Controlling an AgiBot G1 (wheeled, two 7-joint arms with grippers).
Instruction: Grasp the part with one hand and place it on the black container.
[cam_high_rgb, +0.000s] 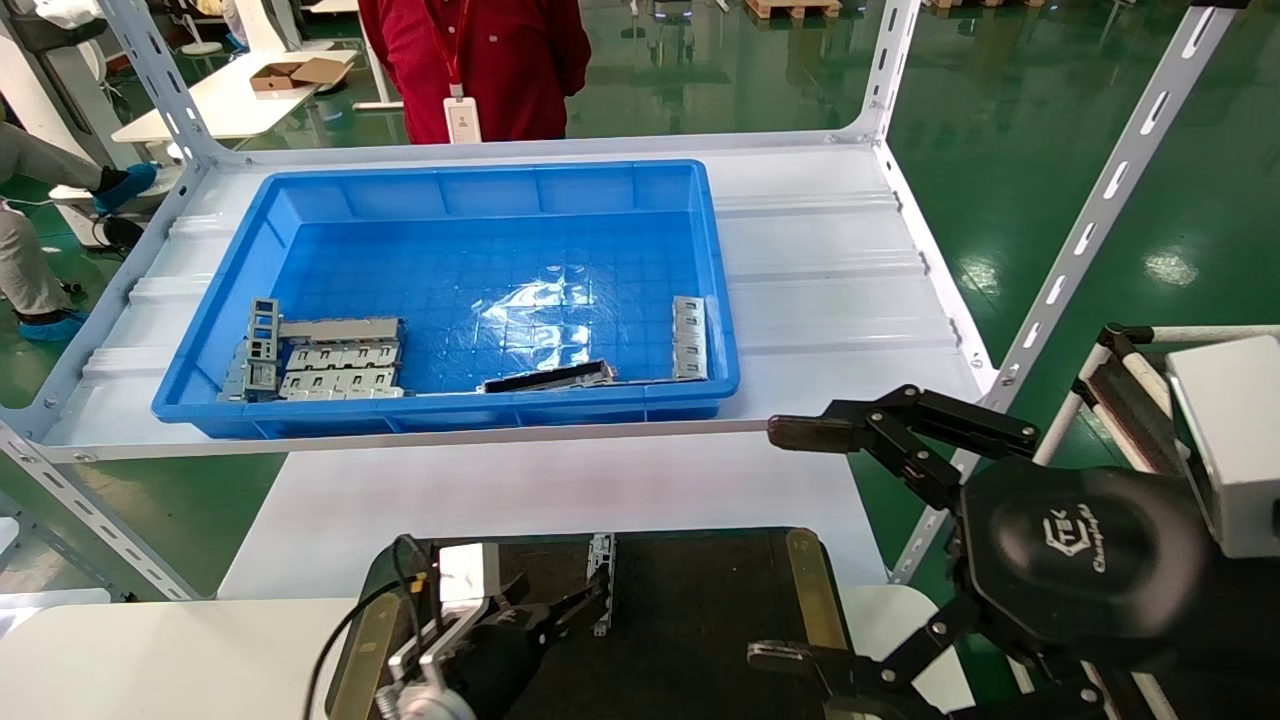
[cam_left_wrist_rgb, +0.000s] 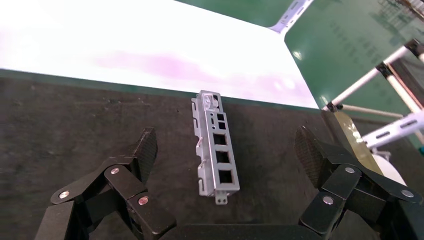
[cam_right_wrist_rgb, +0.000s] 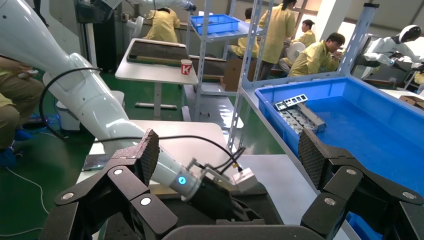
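The part (cam_left_wrist_rgb: 215, 145) lies on the black container (cam_high_rgb: 700, 610) at the bench's near edge. Left end effector (cam_left_wrist_rgb: 225, 150) open astride it: placement seemingly complete; retreat next. Right end effector (cam_high_rgb: 790, 540) open, idle at the near right corner.

There are three white surfaces. The upper one is a white metal shelf (cam_high_rgb: 830, 280) with ribs across it, held by slotted corner posts. On it stands a big blue bin (cam_high_rgb: 225, 300), which takes most of the shelf's width (a bare strip stays free at the right side).

Below is another white shelf, and nearer is a white table (cam_high_rgb: 560, 495). On its near part lies the black container (cam_high_rgb: 720, 600), a flat tray with brass-coloured strips (cam_high_rgb: 812, 590) along two sides. The part (cam_high_rgb: 600, 580) lies on the tray's dark inner surface.
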